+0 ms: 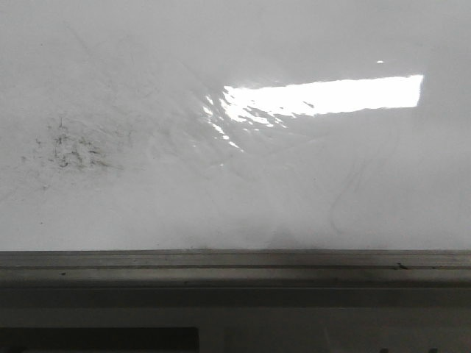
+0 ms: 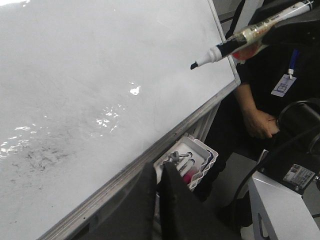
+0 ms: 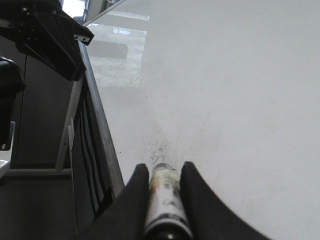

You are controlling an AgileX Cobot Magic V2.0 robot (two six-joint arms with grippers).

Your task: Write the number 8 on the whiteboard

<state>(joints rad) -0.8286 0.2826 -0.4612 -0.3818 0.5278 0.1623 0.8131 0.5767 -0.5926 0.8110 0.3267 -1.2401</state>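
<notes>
A large glossy white whiteboard (image 1: 221, 191) fills the front view, with a grey metal ledge (image 1: 235, 266) running along its near edge and nothing but board beyond it. Just past the ledge the surface is bare apart from faint smudges; farther in, a patch of scattered faint black specks (image 1: 70, 151) marks the board, and farther still a bright rectangular light reflection (image 1: 324, 95) glares on the gloss. No drawn figure eight shows anywhere on the whiteboard in any view. In the right wrist view, the right gripper (image 3: 162, 190) is clenched on a black-and-white whiteboard marker (image 3: 165, 205), one black finger (image 3: 131, 200) pressed to each side of the barrel, the marker pointing toward the whiteboard with the specks lying just beyond its end; whether the tip touches the board cannot be told from there. The left wrist view shows that same marker with its black chisel tip held in front of the whiteboard, near the board's far edge, and seemingly apart from the surface. In the left wrist view, the left gripper (image 2: 156, 192) hangs near the ledge with its two black fingers (image 2: 135, 205) almost together and nothing between them. Past the ledge sits a white slotted plastic tray (image 2: 200, 160) holding a few pens, and beyond it a person in dark clothing (image 2: 260, 90) wearing a badge.
</notes>
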